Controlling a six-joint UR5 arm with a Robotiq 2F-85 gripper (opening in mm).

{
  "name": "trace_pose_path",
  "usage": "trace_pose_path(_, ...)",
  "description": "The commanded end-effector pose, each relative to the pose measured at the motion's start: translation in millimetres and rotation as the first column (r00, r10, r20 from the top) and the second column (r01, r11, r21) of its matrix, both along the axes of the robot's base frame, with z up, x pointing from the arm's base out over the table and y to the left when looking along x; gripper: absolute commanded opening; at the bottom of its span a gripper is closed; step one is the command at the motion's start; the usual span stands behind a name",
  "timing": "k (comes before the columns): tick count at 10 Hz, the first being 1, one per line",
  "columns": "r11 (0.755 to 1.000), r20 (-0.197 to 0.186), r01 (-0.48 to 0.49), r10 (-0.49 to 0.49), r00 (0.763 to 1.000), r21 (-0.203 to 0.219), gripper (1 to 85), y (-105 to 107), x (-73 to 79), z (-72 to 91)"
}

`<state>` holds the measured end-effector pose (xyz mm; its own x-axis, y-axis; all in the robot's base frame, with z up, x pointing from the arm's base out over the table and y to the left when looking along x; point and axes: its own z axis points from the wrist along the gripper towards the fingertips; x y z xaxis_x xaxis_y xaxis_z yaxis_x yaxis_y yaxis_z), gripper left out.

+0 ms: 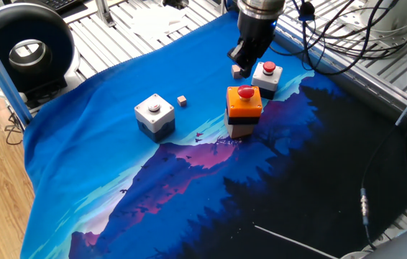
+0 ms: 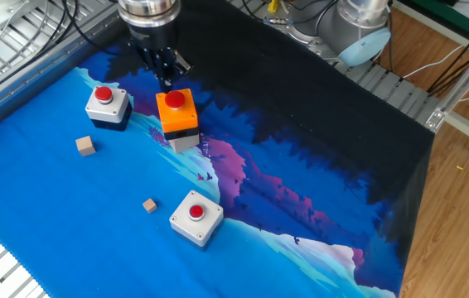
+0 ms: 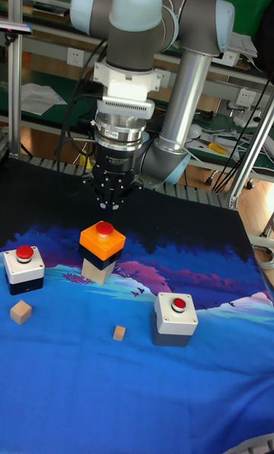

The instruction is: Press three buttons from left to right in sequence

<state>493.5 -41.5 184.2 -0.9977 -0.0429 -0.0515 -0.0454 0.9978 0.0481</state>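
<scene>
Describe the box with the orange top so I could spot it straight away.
Find the blue mountain-print cloth covering the table. Near its middle, just below the robot's gripper, stands the orange-topped box with a red mushroom button. It is taller than the two low white-grey button boxes either side.

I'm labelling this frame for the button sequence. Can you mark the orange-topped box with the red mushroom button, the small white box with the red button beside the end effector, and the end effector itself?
Orange-topped box with red mushroom button [image 1: 244,101], one fixed view, orange top.
Small white box with red button [image 1: 267,74], one fixed view, white top face.
End effector [image 3: 112,203], tall fixed view, at the fingertips.
</scene>
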Motion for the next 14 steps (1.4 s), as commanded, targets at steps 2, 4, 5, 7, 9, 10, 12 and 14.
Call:
trace_pose_path(2,1.000,0.046,0.005,-0.005,0.999,0.012,1.0,-1,17.1,7.6)
trace_pose_path(4,1.000,0.047,-0.003,0.002,0.999,0.019,1.0,-4,25.2,13.0)
trace_pose_path(5,1.000,0.047,-0.004,0.004,0.999,0.013,1.0,-7,28.2,13.5)
trace_pose_path(7,1.000,0.053,0.000,0.001,0.999,-0.019,1.0,-25,37.4,8.4)
trace_pose_path(9,0.992,0.040,-0.096,0.099,0.994,-0.081,1.0,-42,35.9,7.4)
trace_pose_path(10,0.981,0.017,-0.148,0.151,0.988,-0.123,1.0,-52,31.9,7.5)
trace_pose_path(12,0.959,-0.011,-0.255,0.256,0.967,-0.122,1.0,-51,26.4,7.1)
trace_pose_path(14,0.931,-0.020,-0.340,0.340,0.940,-0.131,1.0,-53,26.3,7.2)
